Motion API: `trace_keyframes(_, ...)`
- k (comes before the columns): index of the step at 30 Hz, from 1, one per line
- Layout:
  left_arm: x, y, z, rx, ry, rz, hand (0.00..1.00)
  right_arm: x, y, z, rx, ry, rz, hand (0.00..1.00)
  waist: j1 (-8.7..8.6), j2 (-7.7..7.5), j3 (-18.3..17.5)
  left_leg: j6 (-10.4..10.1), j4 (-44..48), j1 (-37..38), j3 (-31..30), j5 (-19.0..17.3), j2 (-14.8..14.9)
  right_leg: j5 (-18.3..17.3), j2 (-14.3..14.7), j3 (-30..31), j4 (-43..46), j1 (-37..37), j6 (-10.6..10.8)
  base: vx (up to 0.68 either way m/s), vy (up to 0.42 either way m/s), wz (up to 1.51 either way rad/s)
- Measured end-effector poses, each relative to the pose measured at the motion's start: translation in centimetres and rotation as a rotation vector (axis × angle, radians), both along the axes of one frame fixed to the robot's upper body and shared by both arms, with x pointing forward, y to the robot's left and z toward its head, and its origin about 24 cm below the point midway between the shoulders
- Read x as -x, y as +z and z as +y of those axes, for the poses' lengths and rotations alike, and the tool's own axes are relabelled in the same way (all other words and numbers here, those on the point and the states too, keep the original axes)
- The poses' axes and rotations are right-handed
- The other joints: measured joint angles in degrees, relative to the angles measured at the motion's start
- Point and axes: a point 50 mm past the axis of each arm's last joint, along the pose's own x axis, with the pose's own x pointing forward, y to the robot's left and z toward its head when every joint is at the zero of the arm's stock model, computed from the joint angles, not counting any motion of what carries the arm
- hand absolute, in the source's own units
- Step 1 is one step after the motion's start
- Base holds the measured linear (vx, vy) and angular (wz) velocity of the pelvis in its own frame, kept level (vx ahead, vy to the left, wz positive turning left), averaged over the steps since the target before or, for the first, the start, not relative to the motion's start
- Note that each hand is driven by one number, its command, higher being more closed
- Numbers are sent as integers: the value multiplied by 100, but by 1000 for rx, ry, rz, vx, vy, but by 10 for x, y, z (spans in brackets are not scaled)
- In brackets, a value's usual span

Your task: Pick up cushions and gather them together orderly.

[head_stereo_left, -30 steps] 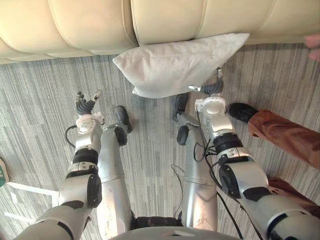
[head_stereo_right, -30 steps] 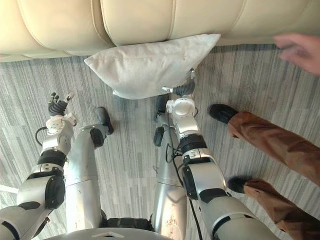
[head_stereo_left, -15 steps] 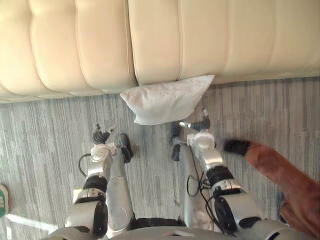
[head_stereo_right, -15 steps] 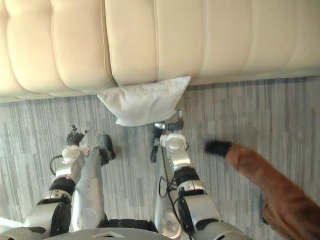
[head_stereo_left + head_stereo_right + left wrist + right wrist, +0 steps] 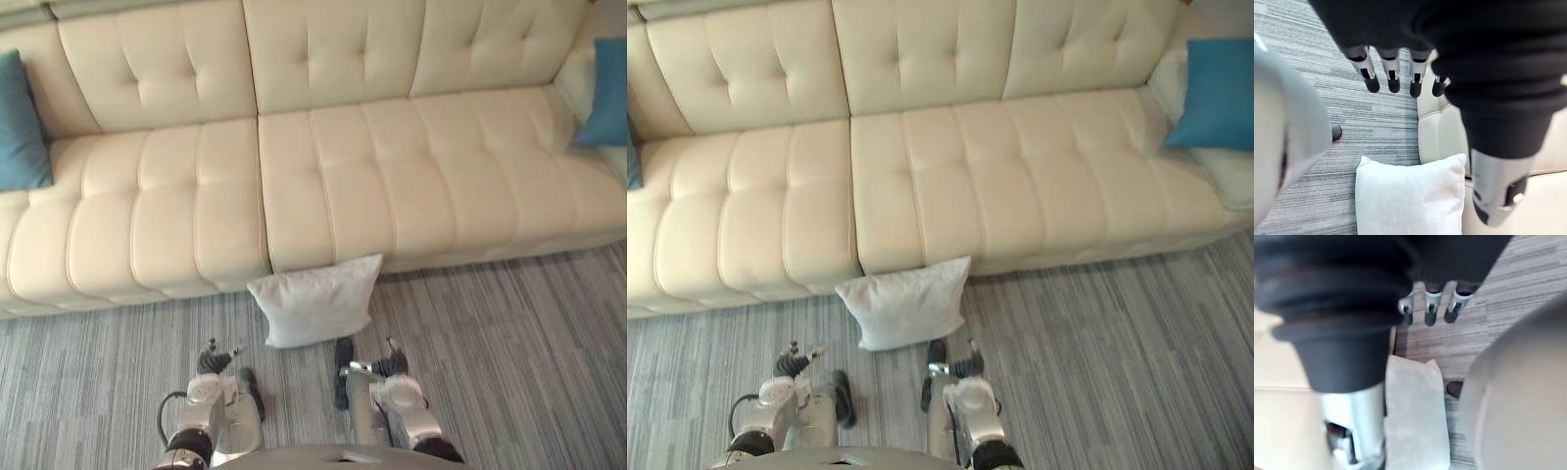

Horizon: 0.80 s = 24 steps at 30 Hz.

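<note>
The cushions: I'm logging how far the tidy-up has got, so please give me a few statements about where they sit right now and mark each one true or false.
1. The white cushion is on the grey carpet, leaning against the front of the cream sofa. True.
2. A robot hand is holding the white cushion. False: the left robot hand and the right robot hand are both open with nothing in them.
3. A blue cushion sits at each end of the sofa. True: the left blue cushion and the right blue cushion.
4. All three cushions are stacked on the middle seat. False: they lie apart, two at the sofa's ends and one on the carpet.
</note>
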Motion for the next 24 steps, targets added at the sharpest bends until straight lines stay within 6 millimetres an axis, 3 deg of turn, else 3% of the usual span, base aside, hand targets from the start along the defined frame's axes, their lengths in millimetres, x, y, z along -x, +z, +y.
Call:
trace_keyframes(6, 3, -2, -1, -9, -36, 14, 0, 8, -7, -4, -16, 3, 49, 0, 5, 16, -50, -27, -291, 312, -145, 194, -63, 34, -18, -208, -119, 371, 28, 77, 3, 17)
trace_keyframes(12, 7, -2, 1, -17, -38, 16, 0, 6, -7, -2, -21, 6, 50, 0, -3, -29, -125, -89, -77, 39, -425, 277, -76, -320, -192, -501, 486, 15, -131, -33, -25, 22)
trace_keyframes(13, 6, -1, -2, -7, -28, 7, 0, 6, -8, -3, -21, 1, 51, 0, 39, -3, -124, -90, 896, -107, -412, -142, 8, -349, -185, -497, 638, -50, -193, -100, 34, -10)
trace_keyframes(15, 14, -4, -7, 9, -23, 28, 0, 9, -8, -8, -14, -19, 56, 0, -18, 15, -164, -208, 1968, -4, -411, -561, 11, -365, -166, -457, 709, -24, -237, -101, 77, -17)
trace_keyframes(16, 15, -5, -14, 36, -28, 31, 0, 11, -8, -12, -7, -31, 58, 0, -81, 116, -229, -309, 2141, 206, -428, -759, -31, -323, -121, -441, 695, -25, -220, -92, 108, -6)
trace_keyframes(18, 14, -5, -20, 55, -37, 27, 0, 10, -7, -13, -6, -33, 56, 0, -139, 148, -258, -310, 1826, 307, -440, -984, -174, -164, -66, -371, 656, -108, -148, -172, 124, -13)
trace_keyframes(19, 15, -5, -20, 57, -34, 30, 0, 13, -9, -11, -16, -32, 70, 0, -159, -3, -329, -224, 1393, 360, -429, -1031, -351, -17, -104, -279, 477, -200, -101, -230, 94, -16)
trace_keyframes(20, 16, -6, -18, 53, -31, 31, 0, 14, -9, -10, -20, -33, 71, 0, -178, -34, -368, -92, 1091, 434, -422, -1106, -434, 57, -113, -278, 370, -256, -113, -251, 94, -25)
trace_keyframes(21, 13, -4, -13, 38, -30, 23, 0, 13, -10, -5, -32, -32, 73, 0, -157, -226, -337, 240, 813, 505, -388, -1198, -594, 256, -139, -156, 252, -363, -102, -279, 96, -45)
trace_keyframes(24, 13, -4, -4, 16, -29, 25, 0, 16, -11, -4, -32, -28, 82, 0, -106, -368, -270, 308, 877, 499, 35, -1164, -664, 415, -124, 153, 23, -422, -80, -295, 34, -65)
